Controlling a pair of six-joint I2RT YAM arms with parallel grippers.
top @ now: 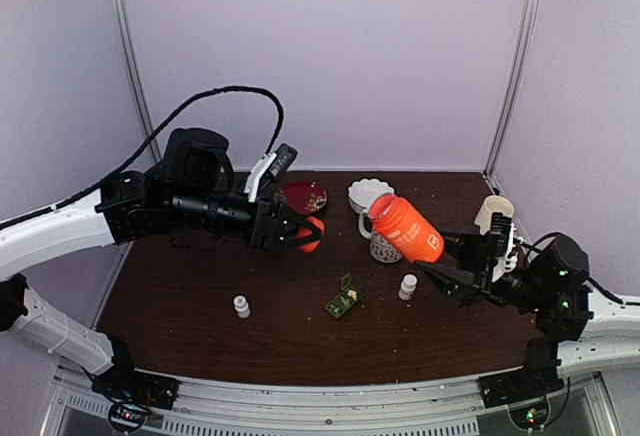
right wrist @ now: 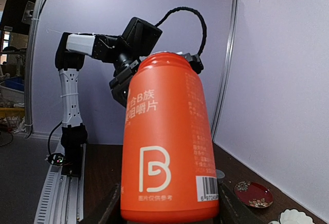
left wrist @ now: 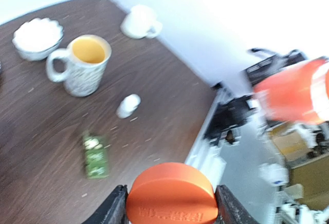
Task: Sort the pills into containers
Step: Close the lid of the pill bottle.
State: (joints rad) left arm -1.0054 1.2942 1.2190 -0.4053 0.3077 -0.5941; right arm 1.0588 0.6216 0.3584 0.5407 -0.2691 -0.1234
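The dark-green pill box [top: 342, 304] lies on the table near the middle front, with one end lid standing open. In the left wrist view the pill box [left wrist: 95, 155] is blurred, and small white pills [left wrist: 92, 143] show in its end compartment. My left gripper [top: 303, 233] is raised over the table's back left, shut on a round orange cap [left wrist: 171, 193]. My right gripper [top: 436, 258] is shut on the base of an uncapped orange bottle [top: 405, 227], held tilted above the mug. The bottle fills the middle of the right wrist view [right wrist: 167, 142].
A patterned mug [left wrist: 85, 64] with an orange inside stands behind the pill box. There is a white bowl [top: 369, 193], a red dish [top: 304, 197] and a white cup [top: 493, 212] at the back. Small white capped bottles stand at the left [top: 241, 306] and right [top: 408, 286] of the pill box.
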